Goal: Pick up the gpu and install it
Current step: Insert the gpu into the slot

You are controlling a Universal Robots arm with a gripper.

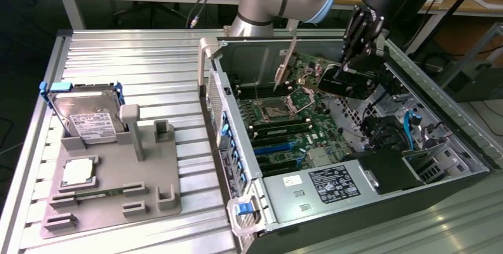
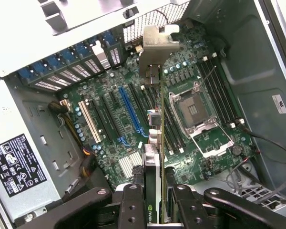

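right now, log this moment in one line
end effector: shut on gpu | gpu: on edge over motherboard, inside case | seated: cannot tell

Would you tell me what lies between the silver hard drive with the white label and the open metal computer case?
In the exterior view, a tall grey plastic post beside the hard drive, then bare ribbed metal table up to the case.

gpu (image 2: 160, 133): thin green card, silver bracket at far end, upright on edge, over motherboard (image 2: 112, 138) slots.
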